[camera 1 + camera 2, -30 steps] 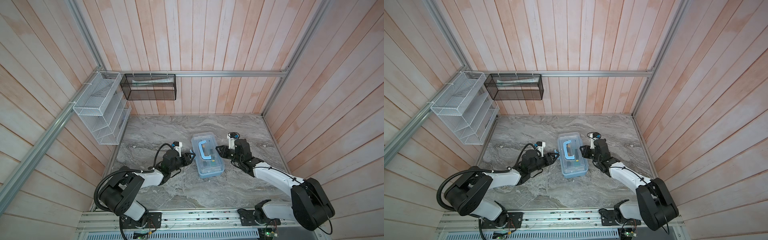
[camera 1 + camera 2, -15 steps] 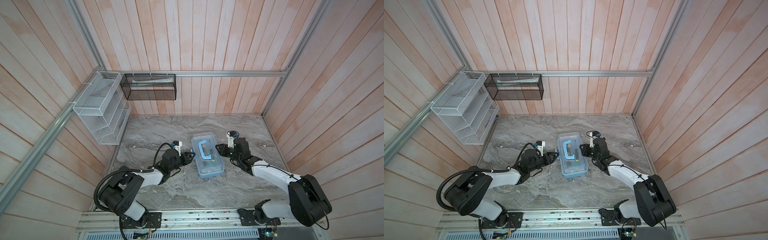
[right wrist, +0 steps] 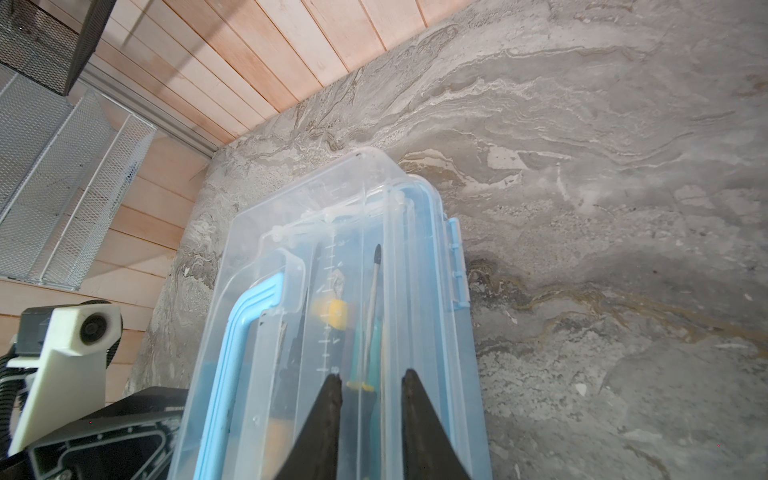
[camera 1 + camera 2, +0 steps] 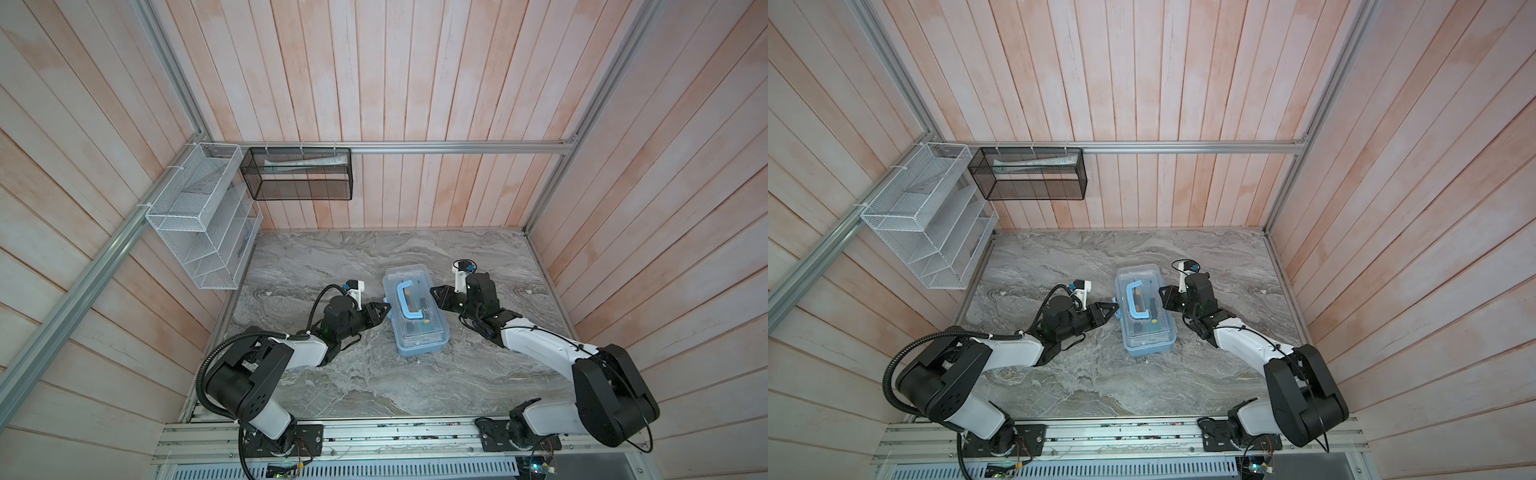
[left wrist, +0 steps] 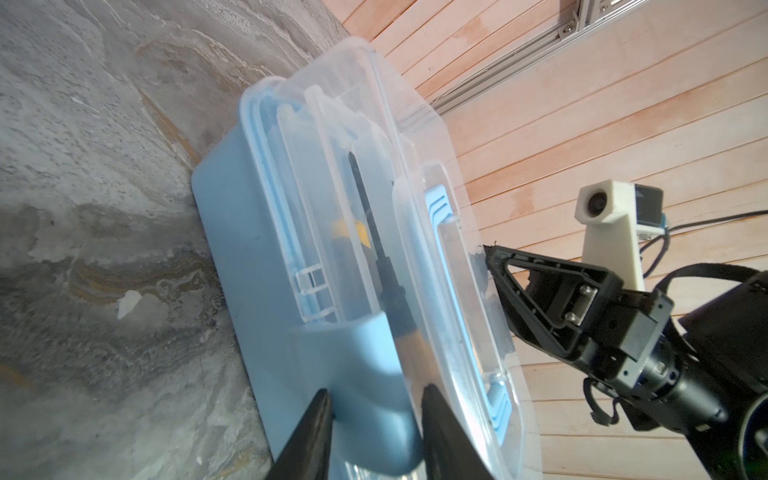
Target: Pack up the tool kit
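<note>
kit [image 4: 415,309]: on table [image 4: 332,257], mid.
left gripper [image 4: 388,308]: mine, left of kit, astride latch [image 5: 365,374].
right gripper [image 4: 432,290]: mine, kit's right edge, over lid [image 3: 332,208].
rack [image 4: 199,224], basket [image 4: 297,174]: walls, behind left.

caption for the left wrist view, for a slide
Left gripper straddling the light-blue latch of the tool kit, tools visible through its clear lid.

We see soft, even light and faint shadows; in the wrist views the tool kit [image 5: 232,249] blurs close up, and the edges bend.
</note>
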Tool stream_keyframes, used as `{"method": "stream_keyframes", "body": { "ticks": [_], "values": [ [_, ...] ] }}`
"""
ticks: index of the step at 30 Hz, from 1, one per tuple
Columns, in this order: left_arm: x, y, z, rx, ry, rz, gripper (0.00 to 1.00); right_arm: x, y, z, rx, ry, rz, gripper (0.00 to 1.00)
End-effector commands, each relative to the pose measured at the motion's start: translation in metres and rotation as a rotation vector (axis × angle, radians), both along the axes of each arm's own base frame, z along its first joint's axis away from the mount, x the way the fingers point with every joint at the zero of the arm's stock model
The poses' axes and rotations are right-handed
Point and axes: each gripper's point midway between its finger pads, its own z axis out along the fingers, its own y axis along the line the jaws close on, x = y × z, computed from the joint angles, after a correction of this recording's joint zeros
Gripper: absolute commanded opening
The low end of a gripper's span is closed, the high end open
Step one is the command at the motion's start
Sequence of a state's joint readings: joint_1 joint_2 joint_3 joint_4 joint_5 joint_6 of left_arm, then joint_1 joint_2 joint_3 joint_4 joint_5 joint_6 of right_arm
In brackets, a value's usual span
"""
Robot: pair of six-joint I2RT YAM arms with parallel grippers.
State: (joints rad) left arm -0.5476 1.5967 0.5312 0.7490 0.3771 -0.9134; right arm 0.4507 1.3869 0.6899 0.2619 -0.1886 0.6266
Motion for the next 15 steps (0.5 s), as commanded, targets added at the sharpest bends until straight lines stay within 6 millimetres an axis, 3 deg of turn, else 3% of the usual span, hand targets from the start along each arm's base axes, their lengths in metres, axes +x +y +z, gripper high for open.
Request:
{"method": "stream_keyframes", "body": {
  "ticks": [1,4,7,15],
  "values": [
    [0.0029,-0.008,0.0012,-0.018,-0.003,-0.025,0.36,-0.0152,0.0046,-0.0302,-0.047,0.108,0.048,0.23],
    [0.0034,-0.0091,0.0008,-0.01,0.002,-0.034,0.36,-0.015,0.0048,-0.0319,-0.051,0.115,0.05,0.23],
    [0.0062,-0.0076,-0.0024,0.028,0.022,-0.024,0.43,-0.0149,0.0052,-0.0319,-0.05,0.116,0.052,0.23],
    [0.0077,-0.0038,0.0022,0.058,0.012,-0.014,0.43,-0.0135,0.006,-0.0296,-0.049,0.113,0.052,0.23]
  ]
}}
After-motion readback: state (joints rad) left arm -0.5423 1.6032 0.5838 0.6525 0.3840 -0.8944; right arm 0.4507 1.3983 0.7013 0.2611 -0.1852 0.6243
